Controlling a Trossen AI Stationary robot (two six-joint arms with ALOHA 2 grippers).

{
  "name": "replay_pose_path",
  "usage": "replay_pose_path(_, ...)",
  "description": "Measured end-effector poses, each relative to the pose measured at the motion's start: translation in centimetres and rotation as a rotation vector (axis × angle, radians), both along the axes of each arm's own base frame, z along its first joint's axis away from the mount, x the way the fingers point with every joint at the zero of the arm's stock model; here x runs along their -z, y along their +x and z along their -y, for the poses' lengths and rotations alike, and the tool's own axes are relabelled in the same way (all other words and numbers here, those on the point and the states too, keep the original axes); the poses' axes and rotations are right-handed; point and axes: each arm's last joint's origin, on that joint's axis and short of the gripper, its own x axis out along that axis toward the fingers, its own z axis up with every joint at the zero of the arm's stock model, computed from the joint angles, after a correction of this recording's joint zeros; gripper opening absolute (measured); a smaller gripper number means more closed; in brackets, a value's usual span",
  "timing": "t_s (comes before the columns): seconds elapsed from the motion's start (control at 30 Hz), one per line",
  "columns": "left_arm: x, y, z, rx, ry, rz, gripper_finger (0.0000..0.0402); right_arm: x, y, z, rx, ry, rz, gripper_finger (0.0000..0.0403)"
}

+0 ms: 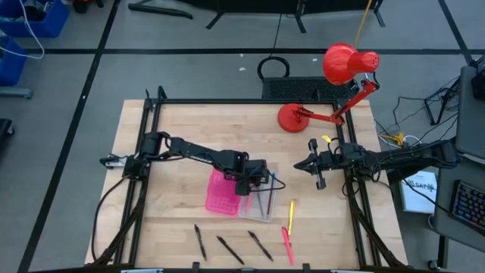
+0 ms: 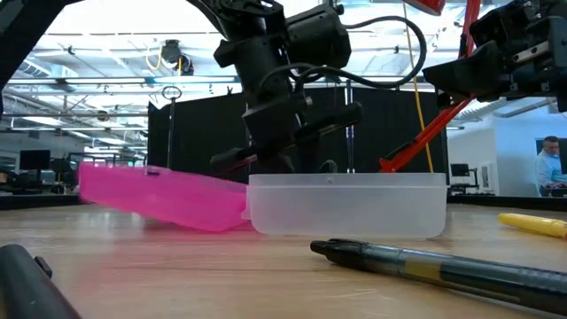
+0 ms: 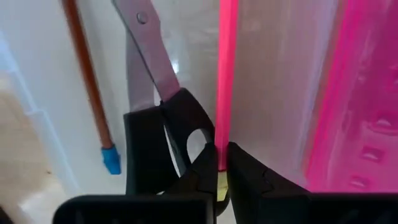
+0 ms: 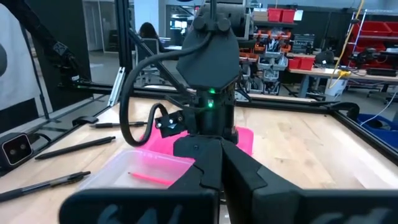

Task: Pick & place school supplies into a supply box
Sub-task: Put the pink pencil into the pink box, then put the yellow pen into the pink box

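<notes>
High: left gripper (image 1: pixel 254 184) over box (image 1: pixel 260 199), nearer arm; pens (image 1: pixel 227 249) on table (image 1: pixel 164 123) nearby. Low: box just under it. L wrist: jaws barely parted around pink pen (image 3: pixel 226 68), its long axis straight ahead along box; scissors (image 3: pixel 158 118) beside. R wrist: right gripper (image 4: pixel 211 171) shut, empty, apart.

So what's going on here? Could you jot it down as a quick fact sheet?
Left gripper: down inside the clear pencil case, fingers close about a pink pen
Already in the case: black-handled scissors, an orange-brown pencil with a blue tip
Pink lid: tilted, outer end off the table, attached beside the case
On the table by the near edge: three black pens, a yellow pen, another pink pen
Right gripper: shut, empty, waiting near the red desk lamp
</notes>
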Motion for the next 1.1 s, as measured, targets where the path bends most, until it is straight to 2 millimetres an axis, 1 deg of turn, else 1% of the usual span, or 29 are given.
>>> replay_pose_path(0.17,0.0,0.2,0.2,-0.066,-0.018,0.022,0.0037,0.0,0.0,0.0,0.000,-0.012,0.001,0.0000)
replay_pose_path(0.37,0.0,0.2,0.4,-0.121,0.009,0.031,0.0078,0.0,0.0,0.0,0.001,-0.012,0.001,0.0000)
replay_pose_path(0.53,-0.3,0.2,1.1,-0.121,0.050,0.058,0.0105,0.0,0.0,0.0,0.001,-0.016,0.007,0.0000)
replay_pose_path(0.7,-1.7,0.3,2.0,-0.117,0.045,0.126,0.0123,-0.3,0.0,0.0,0.000,-0.017,0.029,0.0000)
replay_pose_path(0.83,-2.3,0.2,2.5,-0.133,0.044,0.148,0.0126,-0.4,0.0,0.0,0.000,-0.016,0.039,0.0000)
replay_pose_path(0.93,-3.2,0.0,2.8,-0.163,0.059,0.183,0.0127,-0.3,0.0,0.0,0.000,-0.014,0.036,0.0000)
replay_pose_path(1.03,-4.8,-0.9,3.3,-0.171,0.048,0.166,0.0123,-0.3,0.0,0.0,0.000,-0.018,0.029,0.0000)
replay_pose_path(1.1,-6.4,-1.9,3.5,-0.213,-0.002,0.156,0.0109,-0.2,0.0,0.0,0.001,-0.041,0.021,0.0000)
